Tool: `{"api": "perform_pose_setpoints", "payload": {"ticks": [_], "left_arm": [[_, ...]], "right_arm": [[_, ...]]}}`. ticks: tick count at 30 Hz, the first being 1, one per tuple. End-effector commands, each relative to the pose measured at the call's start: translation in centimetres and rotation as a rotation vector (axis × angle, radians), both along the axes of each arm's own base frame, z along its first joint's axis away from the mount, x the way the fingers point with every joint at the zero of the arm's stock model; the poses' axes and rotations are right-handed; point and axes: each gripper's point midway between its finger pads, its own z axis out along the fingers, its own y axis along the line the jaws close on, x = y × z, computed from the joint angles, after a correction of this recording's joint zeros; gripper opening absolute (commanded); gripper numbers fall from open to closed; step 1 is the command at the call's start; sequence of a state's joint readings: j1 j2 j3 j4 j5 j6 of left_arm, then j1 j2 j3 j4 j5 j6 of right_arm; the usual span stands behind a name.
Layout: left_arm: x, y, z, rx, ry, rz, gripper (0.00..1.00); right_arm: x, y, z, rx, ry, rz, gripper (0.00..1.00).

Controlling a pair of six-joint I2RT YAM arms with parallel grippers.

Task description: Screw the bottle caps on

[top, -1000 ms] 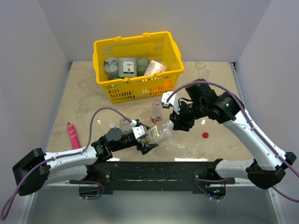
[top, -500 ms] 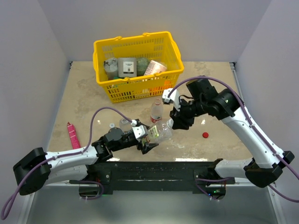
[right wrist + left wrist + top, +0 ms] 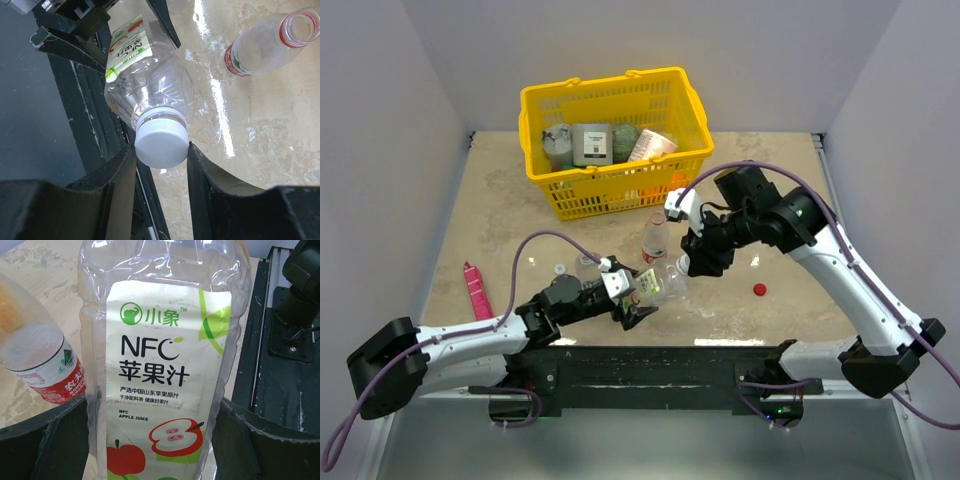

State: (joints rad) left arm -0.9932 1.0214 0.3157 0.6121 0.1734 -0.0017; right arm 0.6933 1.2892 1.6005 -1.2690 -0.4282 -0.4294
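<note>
My left gripper [image 3: 636,303] is shut on the larger clear bottle [image 3: 658,284], which carries an apple juice label [image 3: 165,360], and holds it tilted above the table. My right gripper [image 3: 688,264] is shut on a white cap [image 3: 161,142] sitting on that bottle's neck. The slim red-labelled bottle [image 3: 654,240] stands open just behind; it also shows in the right wrist view [image 3: 265,42]. The short bottle [image 3: 587,266] stands left of the left gripper, with another white cap [image 3: 560,268] beside it. The red cap [image 3: 759,290] lies on the table to the right.
A yellow basket [image 3: 535,105] holding jars and packets stands at the back centre. A pink tube [image 3: 475,288] lies near the left wall. The black base rail [image 3: 650,365] runs along the near edge, just under the held bottle.
My right gripper has shifted slightly left and its wrist has turned at the bottle's mouth. The left arm and the bottle have hardly moved.
</note>
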Motion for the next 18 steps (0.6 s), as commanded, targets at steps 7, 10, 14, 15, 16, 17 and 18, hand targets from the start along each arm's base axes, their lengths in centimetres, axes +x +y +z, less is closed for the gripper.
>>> {"api": "perform_pose_setpoints", "payload": {"ticks": [7,10,14,15,16,17,18], "left_arm": [[1.4,0.7,8.2,-0.246,-0.238,0.062,0.0],[1.4,0.7,8.1,-0.246,-0.229,0.063,0.0],[1.3,0.6,7.8,-0.242,-0.219,0.058,0.0],[1.4,0.6,7.7,-0.238,-0.215,0.062,0.0],[1.5,0.7,7.6,-0.236,-0.209,0.071,0.0],[1.6,0.7,7.2,-0.224,-0.198,0.077,0.0],[1.7,0.7,7.1,-0.22,-0.192,0.079,0.0]], "right_arm": [[-1.4,-0.8,0.1,-0.053,0.007,0.117,0.24],[-1.6,-0.5,0.7,-0.03,0.006,0.137,0.23],[-1.8,1.1,2.9,0.058,0.023,0.139,0.22],[-1.5,1.6,4.1,0.083,0.007,0.14,0.21],[-1.3,1.7,4.8,0.092,-0.014,0.138,0.2],[-1.0,1.5,5.4,0.086,-0.03,0.132,0.2],[-0.5,1.6,7.0,0.105,-0.085,0.13,0.2]]}}
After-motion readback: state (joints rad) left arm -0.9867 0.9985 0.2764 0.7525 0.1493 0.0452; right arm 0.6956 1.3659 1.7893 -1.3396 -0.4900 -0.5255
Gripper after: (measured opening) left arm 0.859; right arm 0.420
